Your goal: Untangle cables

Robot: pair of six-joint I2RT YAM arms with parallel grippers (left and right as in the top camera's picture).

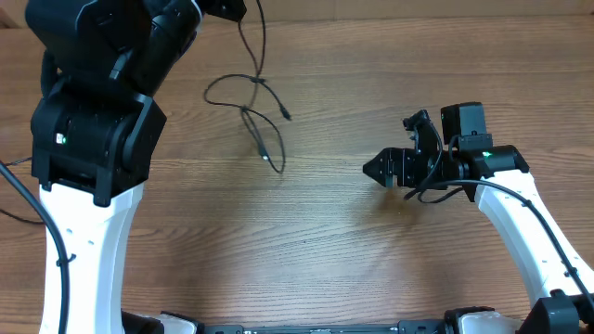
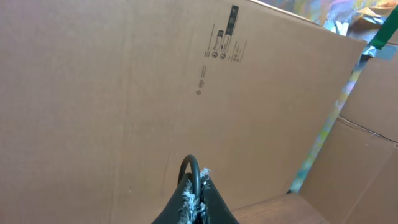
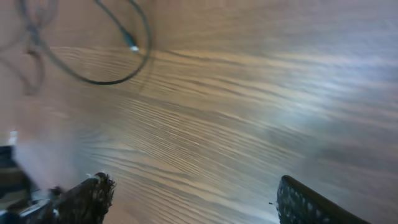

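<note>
The cables are thin black cords lying in a loose tangle on the wooden table, with small plug ends toward the right. One strand rises from the tangle to my raised left gripper at the top edge. In the left wrist view that gripper is shut on a black cable loop that sticks out above its tips. My right gripper hovers low, right of the tangle and apart from it. Its jaws stand open with nothing between them. A cable curve and a plug tip lie ahead of it.
The left arm's large black body covers the table's upper left. A cardboard wall fills the left wrist view. A thicker black arm wire runs along the left edge.
</note>
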